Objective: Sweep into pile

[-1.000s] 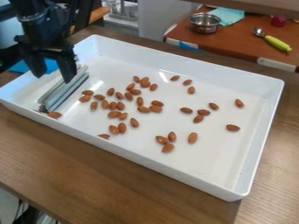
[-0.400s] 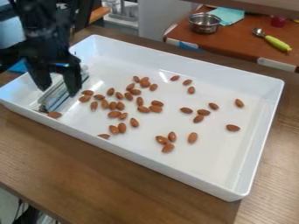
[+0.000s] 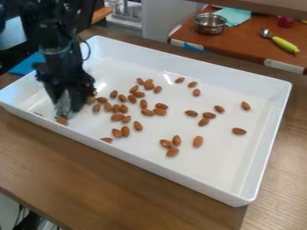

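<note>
Brown, oval almonds [image 3: 160, 112] with pointed ends and a faint sheen lie scattered over the floor of a white, rectangular, high-walled tray [image 3: 266, 148]. They crowd loosely in the left half, some touching; toward the right they spread into small groups and singles, and two lie well apart near the right end. One almond rests at the near wall, another beside the gripper, near the left end.

The black gripper [image 3: 67, 110] hangs low inside the tray's left end, its fingers apart, with a pale grey object [image 3: 63, 107] between them; whether they touch it I cannot tell.

The tray sits on a brown wooden tabletop [image 3: 120, 184]. Beyond it, at far right, is a shiny metal bowl [image 3: 210, 26].
</note>
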### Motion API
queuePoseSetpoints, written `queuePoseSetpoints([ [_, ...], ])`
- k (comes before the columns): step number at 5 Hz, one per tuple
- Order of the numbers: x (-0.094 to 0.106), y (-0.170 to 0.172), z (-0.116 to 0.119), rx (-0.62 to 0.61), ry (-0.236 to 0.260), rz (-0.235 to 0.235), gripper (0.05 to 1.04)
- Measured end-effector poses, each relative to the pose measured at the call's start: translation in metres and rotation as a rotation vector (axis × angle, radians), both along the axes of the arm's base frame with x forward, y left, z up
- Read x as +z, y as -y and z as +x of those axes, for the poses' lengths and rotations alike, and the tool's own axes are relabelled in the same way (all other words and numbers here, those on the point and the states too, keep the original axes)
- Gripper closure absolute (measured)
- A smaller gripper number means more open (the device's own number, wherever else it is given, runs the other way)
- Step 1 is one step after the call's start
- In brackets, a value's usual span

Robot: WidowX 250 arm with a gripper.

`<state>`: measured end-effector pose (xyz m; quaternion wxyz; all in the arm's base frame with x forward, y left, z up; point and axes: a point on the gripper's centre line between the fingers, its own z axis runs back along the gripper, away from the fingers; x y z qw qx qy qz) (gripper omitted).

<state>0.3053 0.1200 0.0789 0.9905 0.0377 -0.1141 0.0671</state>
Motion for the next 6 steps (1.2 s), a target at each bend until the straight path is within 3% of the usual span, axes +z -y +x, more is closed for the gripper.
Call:
queuePoseSetpoints([
  [1,-0.001,0.017,-0.004,-0.038,0.014,0.016,0.703],
  [4,-0.002,0.078,-0.012,-0.148,0.102,0.058,0.704],
  [6,-0.002,0.134,-0.021,-0.179,0.055,0.017,0.704],
])
